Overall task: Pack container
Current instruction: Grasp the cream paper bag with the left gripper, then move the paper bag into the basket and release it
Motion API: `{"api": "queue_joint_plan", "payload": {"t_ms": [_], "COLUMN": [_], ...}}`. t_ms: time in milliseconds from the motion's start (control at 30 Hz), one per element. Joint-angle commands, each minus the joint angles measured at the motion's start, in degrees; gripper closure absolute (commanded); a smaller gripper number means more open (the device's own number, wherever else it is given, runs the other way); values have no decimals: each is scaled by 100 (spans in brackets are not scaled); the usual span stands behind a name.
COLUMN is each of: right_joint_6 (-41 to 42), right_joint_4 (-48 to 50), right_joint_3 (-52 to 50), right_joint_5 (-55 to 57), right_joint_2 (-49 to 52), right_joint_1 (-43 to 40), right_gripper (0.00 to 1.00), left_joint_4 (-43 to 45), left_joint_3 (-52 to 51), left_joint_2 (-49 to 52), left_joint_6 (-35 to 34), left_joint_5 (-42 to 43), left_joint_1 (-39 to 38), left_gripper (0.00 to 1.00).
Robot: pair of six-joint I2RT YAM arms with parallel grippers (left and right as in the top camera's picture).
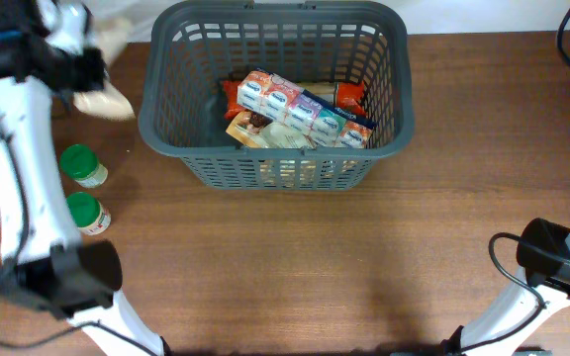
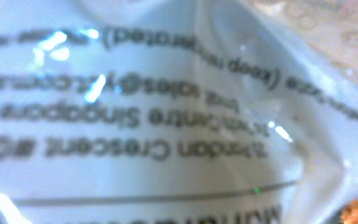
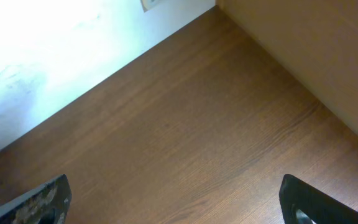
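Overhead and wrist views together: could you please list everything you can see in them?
container: 1, dark grey, top centre of the table
small cartons: about five, white with blue and green labels, in a row inside the container
packets: at least two, orange-red, under the cartons
green-lidded jars: 2, left of the container, on the table
pale packet: 1, white to beige, top left by the left claw
table: 1, brown wood
left claw: black, top left holding the pale packet
right claw: dark fingers wide apart, over bare table
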Motion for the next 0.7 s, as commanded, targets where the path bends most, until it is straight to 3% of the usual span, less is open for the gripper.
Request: {"api": "queue_joint_plan", "payload": {"t_ms": [0,133,333,433,667], "right_joint_6": [70,70,70,70,70], "right_joint_4": [4,4,4,4,4], "right_joint_3": [-31,-31,-31,-31,-31], "right_joint_5": [-9,-9,-9,-9,-9], "right_joint_2": [-48,-48,-48,-48,-48], "right_joint_1": [-15,-15,-15,-15,-15], "right_gripper": [1,1,1,1,1], "left_joint_4": [173,297,492,767,1167], "left_joint_3": [560,675,667,667,667], "left_joint_2": [-437,-560,31,667,1840], "left_joint_6": [1137,3134,5355,5934,6116], "left_joint_5": [11,289,289,286,245], "left_joint_1": [-258,-1025,-2345,-2859,-3423], "left_gripper": [98,98,98,98,98]}}
